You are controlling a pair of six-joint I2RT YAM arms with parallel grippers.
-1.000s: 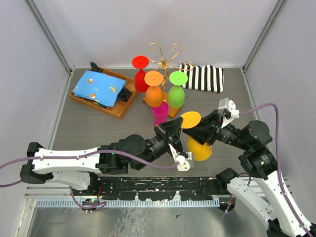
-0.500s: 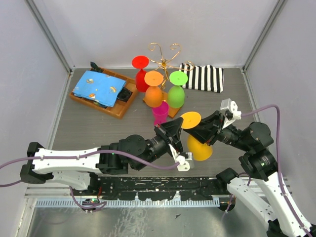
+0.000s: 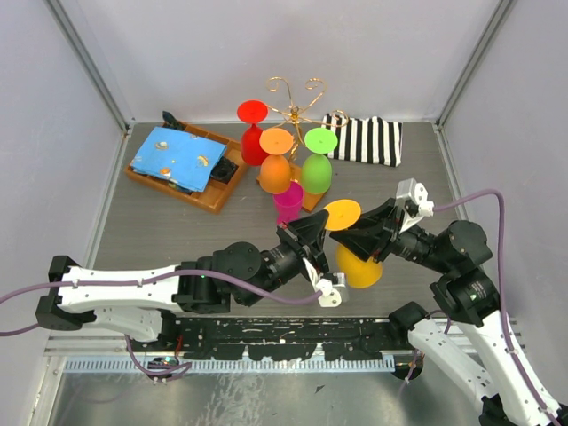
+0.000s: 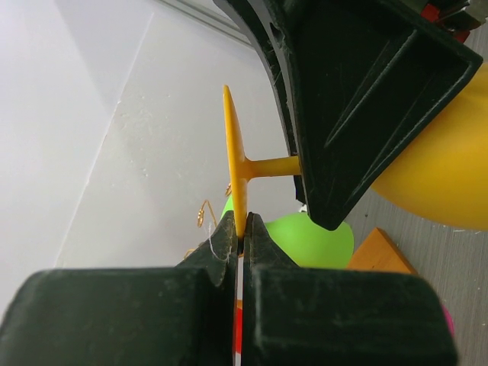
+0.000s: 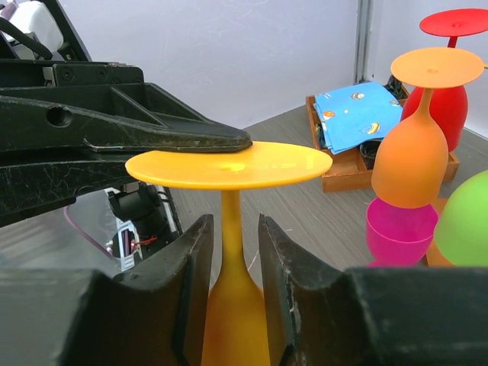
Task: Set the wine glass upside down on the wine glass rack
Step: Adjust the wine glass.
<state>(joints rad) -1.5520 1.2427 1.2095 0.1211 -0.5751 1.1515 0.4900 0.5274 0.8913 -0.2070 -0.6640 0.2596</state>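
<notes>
Inverted yellow plastic wine glass was pinched at foot rim by left gripper. Right gripper was parted loosely about stem. Gold wire rack, at 11 o'clock, was screened by magenta cup, orange goblet, green goblet.

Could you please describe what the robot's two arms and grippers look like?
The left arm and right arm match: white shells on the lower links, black joints and wrists, each trailing a thin purple cable. A small white camera block sits by each wrist. The left gripper and right gripper are matte black, with two flat wedge-shaped fingers braced by triangular ribs.
</notes>
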